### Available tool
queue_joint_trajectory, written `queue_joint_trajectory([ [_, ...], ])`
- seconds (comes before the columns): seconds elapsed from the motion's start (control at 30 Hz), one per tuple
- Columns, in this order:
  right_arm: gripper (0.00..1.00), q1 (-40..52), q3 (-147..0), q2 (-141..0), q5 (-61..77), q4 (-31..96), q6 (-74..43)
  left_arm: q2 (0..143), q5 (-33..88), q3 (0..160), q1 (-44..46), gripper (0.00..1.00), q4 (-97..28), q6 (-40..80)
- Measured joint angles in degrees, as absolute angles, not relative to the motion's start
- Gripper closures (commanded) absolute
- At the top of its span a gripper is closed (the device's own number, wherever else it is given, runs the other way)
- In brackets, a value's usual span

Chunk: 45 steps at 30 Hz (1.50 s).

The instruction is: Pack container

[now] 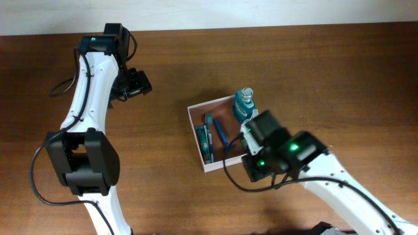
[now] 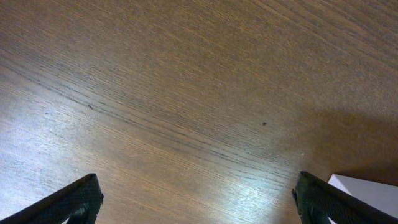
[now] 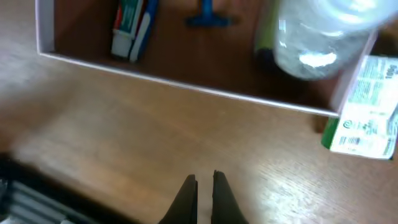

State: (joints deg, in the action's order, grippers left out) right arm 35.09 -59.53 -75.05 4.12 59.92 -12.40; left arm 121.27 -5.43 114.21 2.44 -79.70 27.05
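The container point(image 1: 194, 132) is a shallow white-walled box with a reddish-brown inside, at mid table. In it lie a green-and-white toothpaste tube point(image 1: 206, 138) and a blue razor point(image 1: 221, 132). A clear bottle with teal liquid point(image 1: 245, 104) stands at its far right corner. The right wrist view shows the container's near wall point(image 3: 186, 84), the tube point(image 3: 127, 28), the razor point(image 3: 208, 18) and the bottle point(image 3: 317, 37). My right gripper point(image 3: 204, 180) is shut and empty, well above the table by the container's near right corner. My left gripper point(image 1: 137, 85) is open and empty over bare wood, far left of the container.
A green-and-white packet point(image 3: 364, 106) lies on the table outside the container's right front corner. A white corner of the container point(image 2: 367, 188) shows by my left gripper's right finger. The right arm point(image 1: 287, 153) covers the container's near right corner from above.
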Motion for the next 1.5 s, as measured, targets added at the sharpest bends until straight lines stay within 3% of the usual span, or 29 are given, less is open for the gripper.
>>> queue_joint_trajectory([
  [0.2,0.96,43.68,-59.53,-81.91,-5.32,58.22,-19.94,121.27,-5.43,114.21,2.44,0.01,-79.7,27.05],
  [0.43,0.96,43.94,-59.46,-88.75,-9.43,56.01,-27.16,121.27,-5.43,114.21,2.44,0.01,-79.7,27.05],
  [1.2,0.96,43.72,-58.96,-91.02,-12.34,45.76,-27.42,121.27,-5.43,114.21,2.44,0.01,-79.7,27.05],
  [1.5,0.96,38.96,-58.94,-93.56,-12.34,42.06,-23.14,121.27,-5.43,114.21,2.44,0.01,-79.7,27.05],
])
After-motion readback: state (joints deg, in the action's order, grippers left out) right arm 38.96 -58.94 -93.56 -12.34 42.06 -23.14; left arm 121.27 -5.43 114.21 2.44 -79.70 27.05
